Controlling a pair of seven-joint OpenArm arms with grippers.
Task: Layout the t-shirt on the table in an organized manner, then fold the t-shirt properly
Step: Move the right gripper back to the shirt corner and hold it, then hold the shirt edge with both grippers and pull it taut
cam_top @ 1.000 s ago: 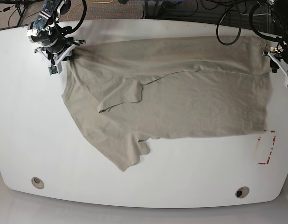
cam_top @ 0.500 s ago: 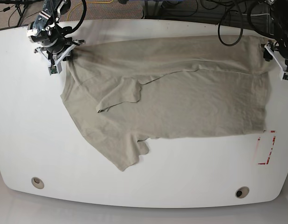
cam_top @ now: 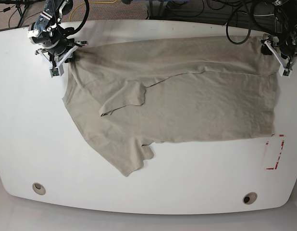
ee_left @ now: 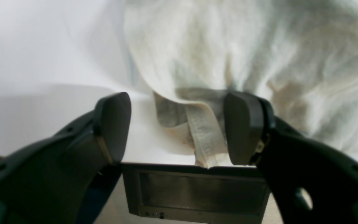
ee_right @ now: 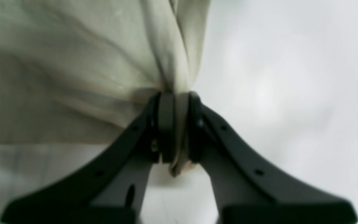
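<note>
One large white smooth table (cam_top: 33, 144) with curved edges fills most of the base view; near edge has two round grey grommet holes (cam_top: 39, 188), one left, one right, and a red-tape rectangle mark (cam_top: 275, 153) lies at the near right.

Plain beige short-sleeved t-shirt (cam_top: 187, 101) of thin soft fabric lies spread over the far half of the table, reaching from far-left corner to far-right corner. It is not flat yet: upper layer is folded over along a diagonal line, one sleeve lies doubled on the body in the middle-left, other sleeve points toward the near edge.

Right gripper (cam_top: 57, 57), at far left of base view, is clenched on the shirt; in the wrist view the black fingers (ee_right: 166, 124) pinch a bunched bit of cloth w/ a small end hanging below.

Left gripper (cam_top: 279, 54), at far right of base view, is released: jaws stand wide apart. In its wrist view the hem corner of the shirt (ee_left: 204, 137) lies between the dark pads (ee_left: 244, 127), touching the right-hand pad or just beside it, cannot tell which.
</note>
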